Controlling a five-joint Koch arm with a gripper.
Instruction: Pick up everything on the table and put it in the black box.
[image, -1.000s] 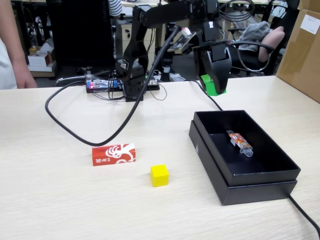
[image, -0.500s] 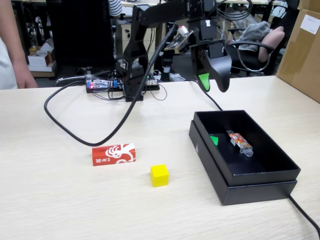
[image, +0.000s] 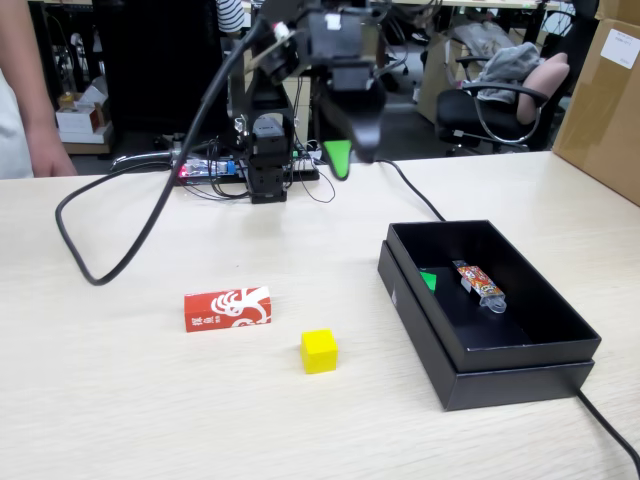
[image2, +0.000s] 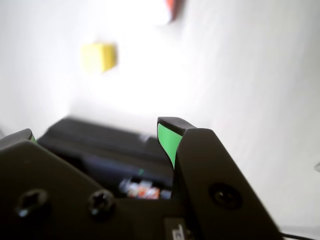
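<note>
The small green cube (image: 429, 280) lies inside the black box (image: 520, 375), against its left wall. On the table (image: 150, 400) the yellow cube (image: 319, 351) (image2: 99, 56) sits left of the box, and the red carton (image: 227, 308) (image2: 170, 7) lies further left. My gripper (image: 350, 150) (image2: 97, 130) hangs high above the table's far side, left of the box, open and empty. Its green-padded fingertips (image2: 167, 140) stand wide apart. The wrist view shows the box (image2: 100, 145) blurred below the jaws.
A slim colourful packet (image: 479, 285) (image2: 142, 190) lies in the box beside the green cube. A thick black cable (image: 100, 270) loops over the table's left half. The arm's base (image: 265, 170) stands at the far edge, and a brown carton (image: 605, 100) stands at far right.
A second ago the gripper held the green cube above the box. It opened, the cube dropped into the box, and the arm has since swung left, away from the box.
</note>
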